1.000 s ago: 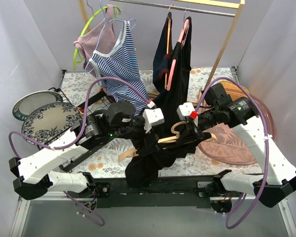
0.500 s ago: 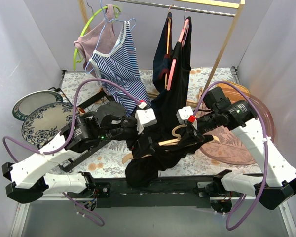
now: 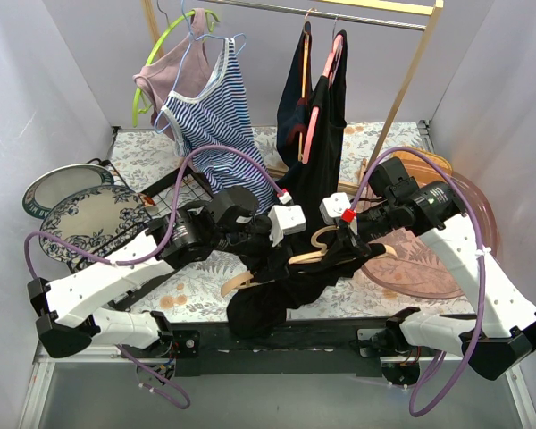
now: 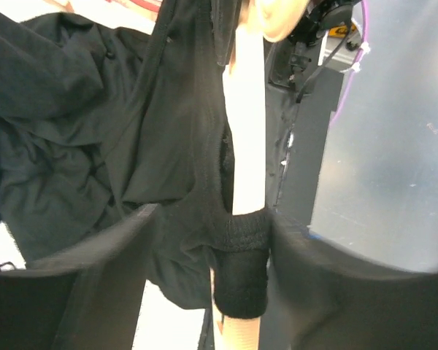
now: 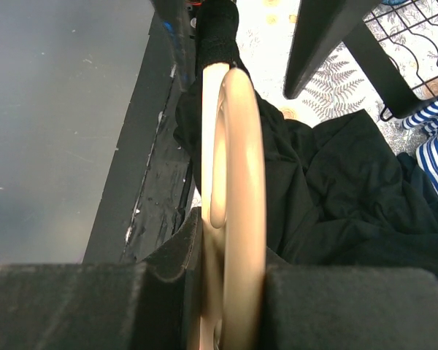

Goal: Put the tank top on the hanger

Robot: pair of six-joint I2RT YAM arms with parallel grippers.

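Note:
The cream hanger (image 3: 314,239) is held above the table's near middle, and the black tank top (image 3: 268,299) hangs bunched over and under it. My right gripper (image 3: 338,248) is shut on the hanger near its neck; the right wrist view shows the hanger (image 5: 237,146) edge-on between my pads, with the tank top (image 5: 336,182) beside it. My left gripper (image 3: 261,253) is at the hanger's left arm. In the left wrist view its jaws stand partly apart around the hanger arm (image 4: 248,146), a black band (image 4: 241,270) on it, and loose tank top fabric (image 4: 73,131).
A rail at the back carries a striped tank top (image 3: 210,112), a lime-green hanger (image 3: 174,36) and dark garments on a pink hanger (image 3: 317,116). Patterned plates (image 3: 89,219) lie at the left, a black wire rack (image 3: 183,183) beside them, and a round pinkish tray (image 3: 429,259) at the right.
My left arm swung left and then back right, and its gripper is now a little lower. My right arm has kept the hanger almost still.

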